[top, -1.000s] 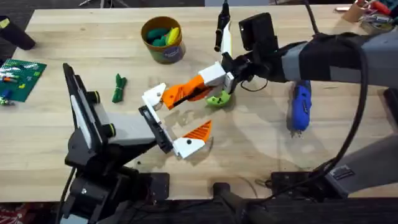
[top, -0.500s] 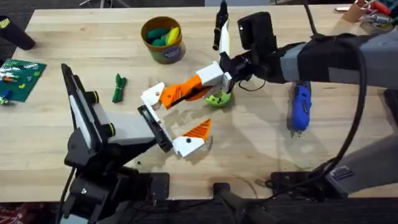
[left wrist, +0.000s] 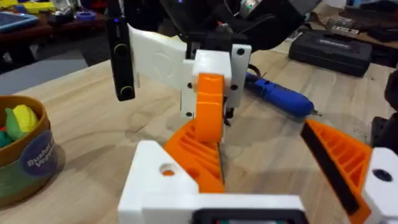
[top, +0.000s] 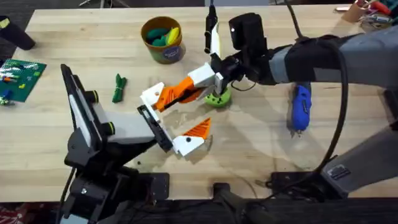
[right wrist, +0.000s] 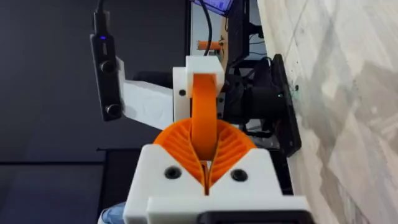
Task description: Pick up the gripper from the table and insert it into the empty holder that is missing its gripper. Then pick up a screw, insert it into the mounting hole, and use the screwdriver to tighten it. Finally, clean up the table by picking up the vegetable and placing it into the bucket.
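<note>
Overhead, the wooden bench [top: 261,149] carries one bucket [top: 163,40], holding green and yellow toy pieces. Taking that bucket as landmark: one dark green vegetable [top: 119,88] lies toward the camera and leftward of it, one blue screwdriver [top: 301,107] lies well apart to its right, and one lime green disc [top: 218,98] sits between bucket and screwdriver. The right end effector [top: 210,77] is closed and empty, held above the bench, its tip beside the left end effector's upper jaw. The left end effector [top: 169,121] has two white jaws, each with a ribbed orange triangle [top: 199,130]; it is spread wide, gripping nothing. In the left wrist view, the right end effector's tip is beside one of these jaws, the bucket [left wrist: 22,155] to one side. In the right wrist view, the right end effector's orange pads [right wrist: 233,146] are shut on each other.
</note>
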You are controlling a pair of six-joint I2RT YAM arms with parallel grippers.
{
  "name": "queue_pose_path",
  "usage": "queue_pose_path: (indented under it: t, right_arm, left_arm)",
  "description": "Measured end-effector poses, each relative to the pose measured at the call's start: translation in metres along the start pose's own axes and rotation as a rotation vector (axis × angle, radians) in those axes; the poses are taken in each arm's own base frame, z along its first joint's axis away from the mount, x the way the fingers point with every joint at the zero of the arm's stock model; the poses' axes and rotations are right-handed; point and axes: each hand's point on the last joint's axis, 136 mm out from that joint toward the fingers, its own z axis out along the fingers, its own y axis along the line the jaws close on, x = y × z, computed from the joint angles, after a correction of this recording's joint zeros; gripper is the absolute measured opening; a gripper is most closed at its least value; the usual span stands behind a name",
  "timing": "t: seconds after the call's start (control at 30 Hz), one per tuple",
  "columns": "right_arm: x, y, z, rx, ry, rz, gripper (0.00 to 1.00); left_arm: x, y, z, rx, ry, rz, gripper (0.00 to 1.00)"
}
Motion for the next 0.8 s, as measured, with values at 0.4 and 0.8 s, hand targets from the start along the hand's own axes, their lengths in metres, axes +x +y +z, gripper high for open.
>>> queue_pose_path:
  t: [0.4, 0.8]
  right_arm:
    - [-0.008, -0.001, 0.001, 0.001, 0.0, 0.03, 0.02]
    - [-0.021, -0.002, 0.003, -0.004, 0.011, 0.034, 0.021]
  left_arm:
    - [0.0, 0.0, 0.0, -0.001, 0.0, 0.0, 0.985]
    - [0.0, 0.002, 0.0, -0.01, 0.0, -0.003, 0.985]
